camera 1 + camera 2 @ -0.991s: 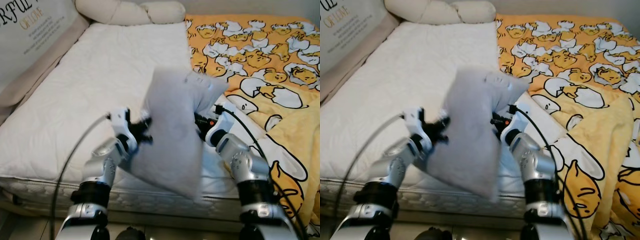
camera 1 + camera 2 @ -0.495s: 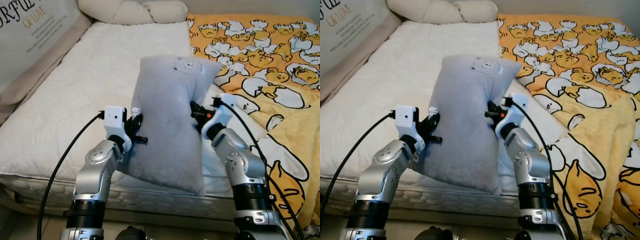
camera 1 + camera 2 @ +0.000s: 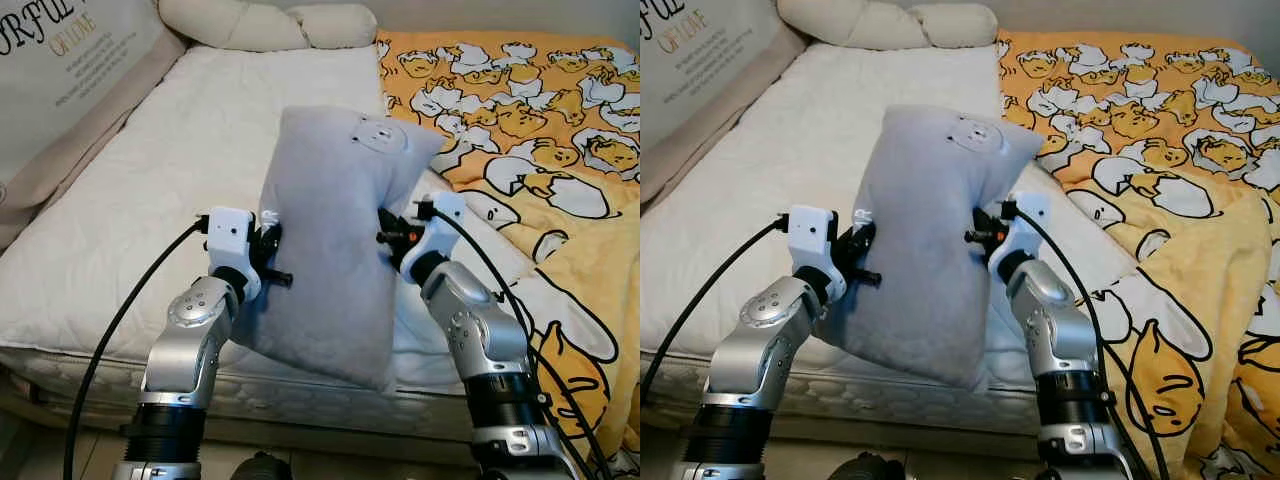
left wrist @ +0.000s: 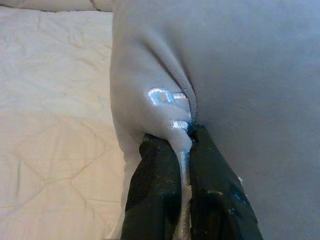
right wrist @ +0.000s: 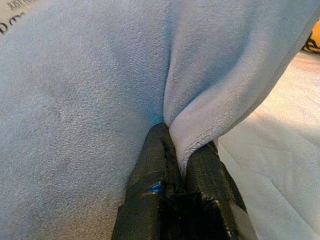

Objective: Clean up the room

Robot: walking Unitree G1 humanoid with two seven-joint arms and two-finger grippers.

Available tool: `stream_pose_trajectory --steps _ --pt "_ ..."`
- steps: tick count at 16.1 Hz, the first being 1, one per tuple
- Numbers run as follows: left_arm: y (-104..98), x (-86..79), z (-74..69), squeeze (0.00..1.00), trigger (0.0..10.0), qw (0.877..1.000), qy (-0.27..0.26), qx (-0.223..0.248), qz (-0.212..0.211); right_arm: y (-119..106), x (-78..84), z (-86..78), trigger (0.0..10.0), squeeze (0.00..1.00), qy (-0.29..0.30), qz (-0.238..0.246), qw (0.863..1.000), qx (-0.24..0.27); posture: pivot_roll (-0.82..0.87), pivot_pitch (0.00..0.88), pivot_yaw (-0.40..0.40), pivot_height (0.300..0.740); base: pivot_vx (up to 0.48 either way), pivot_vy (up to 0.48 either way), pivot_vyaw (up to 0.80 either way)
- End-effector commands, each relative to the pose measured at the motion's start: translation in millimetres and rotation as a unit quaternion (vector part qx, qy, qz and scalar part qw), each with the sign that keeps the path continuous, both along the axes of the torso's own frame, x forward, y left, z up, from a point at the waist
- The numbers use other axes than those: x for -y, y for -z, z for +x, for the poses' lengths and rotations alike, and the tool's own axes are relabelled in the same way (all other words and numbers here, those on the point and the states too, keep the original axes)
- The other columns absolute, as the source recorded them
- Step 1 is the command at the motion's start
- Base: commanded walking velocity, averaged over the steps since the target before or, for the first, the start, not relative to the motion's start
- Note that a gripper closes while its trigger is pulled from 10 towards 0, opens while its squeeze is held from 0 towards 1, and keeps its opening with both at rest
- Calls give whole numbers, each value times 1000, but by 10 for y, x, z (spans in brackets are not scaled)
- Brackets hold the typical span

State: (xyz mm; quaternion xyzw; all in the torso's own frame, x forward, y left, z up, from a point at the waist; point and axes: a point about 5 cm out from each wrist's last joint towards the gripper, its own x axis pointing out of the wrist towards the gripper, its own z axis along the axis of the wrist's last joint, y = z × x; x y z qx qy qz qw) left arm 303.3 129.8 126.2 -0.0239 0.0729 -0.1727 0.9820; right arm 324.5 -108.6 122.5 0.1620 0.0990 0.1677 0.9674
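Over bed (image 3: 200,140): 1 grey pillow (image 3: 335,230).

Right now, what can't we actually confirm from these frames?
- Fingertips of the left gripper and right gripper: buried in folds of the grey pillow.
- Pillow's far face and the white mattress behind it: hidden by the pillow in the eye views.
- Headboard lettering: cut off by the left eye view's top-left edge.
- Yellow duck blanket: runs past the right edge, extent unknown.
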Motion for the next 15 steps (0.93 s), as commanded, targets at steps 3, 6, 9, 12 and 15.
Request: stream_pose_trajectory --steps 3,6,9,12,15 --pt "-87 52 -3 0 10000 1000 11 17 13 -89 -49 -6 10000 0 -4 -4 1000 23 69 0 40 740 0 0 0" --pt "-97 50 6 0 10000 1000 14 17 18 -74 -51 -17 10000 0 3 -3 1000 22 65 0 51 740 0 0 0" --pt "-110 49 21 0 10000 999 17 17 21 -62 -56 -29 10000 0 7 -2 1000 20 63 0 60 740 0 0 0" --pt "-109 55 19 0 10000 999 25 15 25 -49 -63 -39 10000 0 9 -1 1000 18 63 0 67 740 0 81 0" --pt "-107 59 18 0 10000 999 28 13 26 -40 -68 -46 10000 0 11 0 1000 16 61 0 71 740 0 254 0"
